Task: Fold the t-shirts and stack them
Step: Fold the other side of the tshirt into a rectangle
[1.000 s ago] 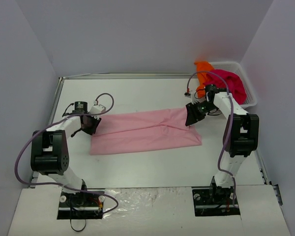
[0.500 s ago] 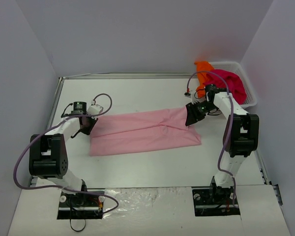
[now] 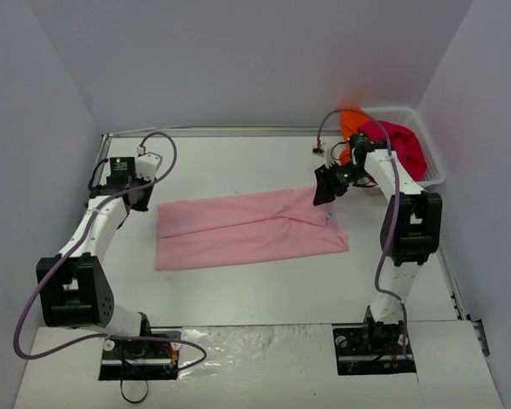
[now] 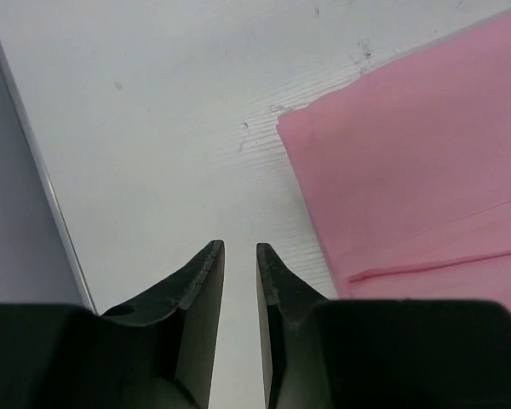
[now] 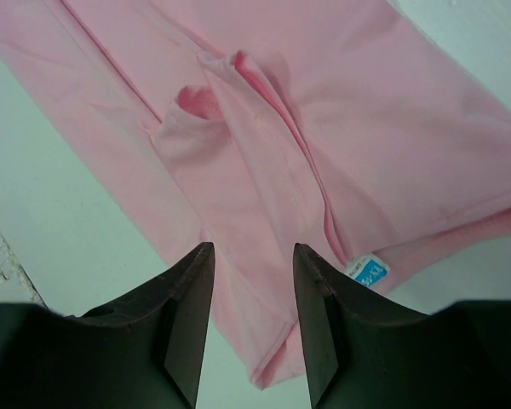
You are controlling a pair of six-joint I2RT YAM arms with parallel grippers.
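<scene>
**A:** What filled most of the view?

**B:** The white table (image 3: 238,290), walled on three sides. Across its middle lay the light pink t-shirt (image 3: 247,226), flat in a long band running left to right, with a crease along its length.

**A:** And the other shirts?

**B:** They were in the white mesh basket (image 3: 439,167) at the far right corner. The magenta-red t-shirt (image 3: 400,145) was heaped in it and hung over its near-left rim. The orange t-shirt (image 3: 351,118) was bunched against that one's left side and spilled over the basket's left edge.

**A:** Where were the arms?

**B:** The left arm (image 3: 89,234) reached to the far left, and the right arm (image 3: 400,196) bent in from beside the basket.

**A:** Were the tools holding anything?

**B:** No. The left gripper (image 4: 238,247) was over bare table just beside the pink shirt's far left corner. Its fingers were only a narrow slit apart, with nothing between them. The right gripper (image 5: 253,247) was above the pink shirt's right end, over the rumpled collar. Its jaws were apart and held no cloth.

**A:** Anything smaller?

**B:** The small blue neck label (image 5: 368,274) showed at the pink shirt's right end, lying on the cloth just right of the right gripper's fingers.
</scene>
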